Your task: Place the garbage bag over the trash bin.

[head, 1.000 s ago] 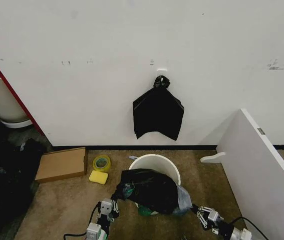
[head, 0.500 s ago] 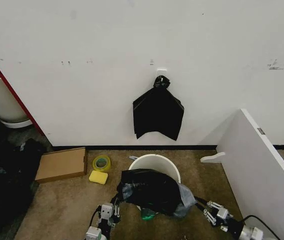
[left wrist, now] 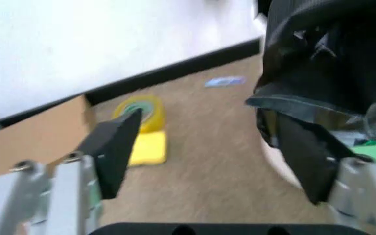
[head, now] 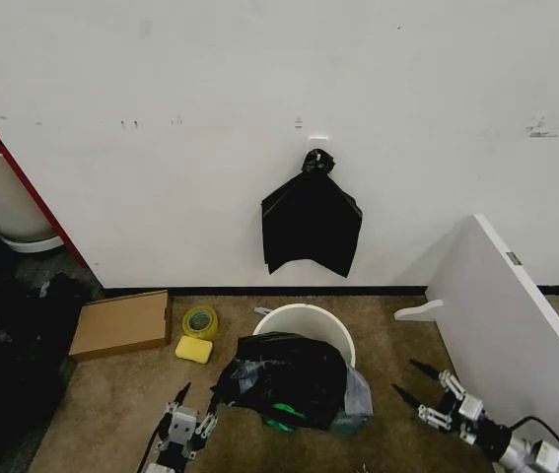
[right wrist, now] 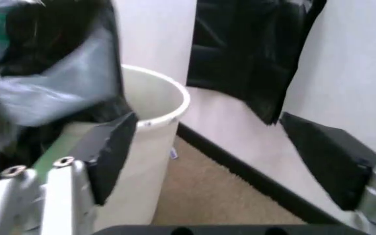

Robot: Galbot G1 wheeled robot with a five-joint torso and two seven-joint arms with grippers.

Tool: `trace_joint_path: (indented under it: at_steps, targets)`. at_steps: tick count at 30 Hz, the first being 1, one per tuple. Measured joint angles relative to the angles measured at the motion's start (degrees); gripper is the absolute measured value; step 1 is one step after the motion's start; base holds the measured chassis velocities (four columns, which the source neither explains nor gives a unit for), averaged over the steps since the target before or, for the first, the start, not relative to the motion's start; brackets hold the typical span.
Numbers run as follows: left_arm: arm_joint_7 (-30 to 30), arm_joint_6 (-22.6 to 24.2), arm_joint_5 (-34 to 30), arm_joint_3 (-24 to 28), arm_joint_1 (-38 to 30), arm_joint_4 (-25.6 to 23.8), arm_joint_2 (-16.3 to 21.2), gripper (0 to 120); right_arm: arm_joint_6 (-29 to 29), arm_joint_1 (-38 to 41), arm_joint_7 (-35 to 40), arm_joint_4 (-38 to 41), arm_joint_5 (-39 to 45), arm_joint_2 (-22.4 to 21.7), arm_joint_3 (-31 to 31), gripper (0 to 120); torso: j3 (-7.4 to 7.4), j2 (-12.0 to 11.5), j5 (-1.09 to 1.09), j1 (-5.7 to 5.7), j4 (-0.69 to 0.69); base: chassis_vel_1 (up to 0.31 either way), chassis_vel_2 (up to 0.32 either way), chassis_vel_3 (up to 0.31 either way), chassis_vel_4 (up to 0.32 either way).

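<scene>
Brown carpet below a white wall; garbage bag (head: pixel 284 379) draped over the near rim of the trash bin (head: pixel 311 322), between left gripper (head: pixel 182 426) and right gripper (head: pixel 427 392), both spread apart, empty, left nearer.

The garbage bag (head: pixel 284 379) is glossy black, partly grey and see-through. The trash bin (head: pixel 311 323) is cream-white. The sponge (head: pixel 194 349) is yellow, the tape roll (head: pixel 200 321) yellow-green, the cardboard (head: pixel 121 323) brown, the carpet (head: pixel 111 404) olive-brown.
</scene>
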Motion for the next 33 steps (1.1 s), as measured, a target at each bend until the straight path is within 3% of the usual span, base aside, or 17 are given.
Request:
trace_joint_path:
  at_steps: [2, 5, 9, 10, 17, 22, 25, 30, 33]
  targets:
    - [1.9, -1.5, -0.2, 0.0, -0.4, 0.7, -0.2, 88, 0.0, 0.1, 0.6, 0.3, -0.4, 0.1, -0.3, 88, 0.00, 0.0, -0.02, 0.00, 0.00, 0.000, 0.000, 0.000, 0.000]
    - [12.1, -6.7, -1.6, -0.2, -1.8, 4.0, -0.5, 97, 0.0, 0.4, 3.9, 1.6, -2.9, 1.0, -1.7, 98, 0.00, 0.0, 0.01, 0.00, -0.01, 0.000, 0.000, 0.000, 0.000]
    - [22.5, -13.2, -2.0, -0.9, -3.8, 9.1, -0.5, 100, -0.6, 1.1, 8.8, 3.6, -4.4, 2.0, -3.5, 100, 0.00, 0.0, 0.00, 0.00, 0.00, 0.000, 0.000, 0.000, 0.000]
    - [22.5, -13.2, -2.0, -0.9, -3.8, 9.1, -0.5, 100, -0.6, 1.1, 8.8, 3.6, -4.4, 2.0, -3.5, 100, 0.00, 0.0, 0.00, 0.00, 0.00, 0.000, 0.000, 0.000, 0.000]
    - [45.5, -24.6, -1.9, -2.0, -7.8, 17.2, -1.6, 100, -1.0, 1.8, 10.4, 5.3, -5.0, 2.6, -4.9, 100, 0.00, 0.0, -0.01, 0.00, -0.01, 0.000, 0.000, 0.000, 0.000]
    - [50.4, -28.2, -2.1, -5.3, -9.8, 19.3, -2.9, 100, -3.4, 2.3, 12.9, 8.2, -3.2, 1.6, -5.2, 100, 0.00, 0.0, 0.00, 0.00, -0.02, 0.000, 0.000, 0.000, 0.000]
    - [54.3, -29.7, -4.1, -8.5, -10.1, 19.3, -4.0, 100, -8.2, 3.5, 18.0, 11.5, -1.0, -0.2, -5.5, 100, 0.00, 0.0, 0.00, 0.00, -0.01, 0.000, 0.000, 0.000, 0.000]
    - [65.8, -32.1, -6.3, -14.4, -10.0, 19.0, -4.8, 100, -15.5, 5.1, 24.1, 15.7, 2.0, -4.7, -6.7, 100, 0.01, 0.0, 0.01, 0.00, 0.01, 0.000, 0.000, 0.000, 0.000]
    - [66.2, -32.5, -6.2, -15.3, -10.2, 19.2, -4.8, 100, -16.1, 4.8, 24.3, 16.9, 2.1, -5.8, -6.9, 100, 0.00, 0.0, 0.01, 0.00, 0.00, 0.000, 0.000, 0.000, 0.000]
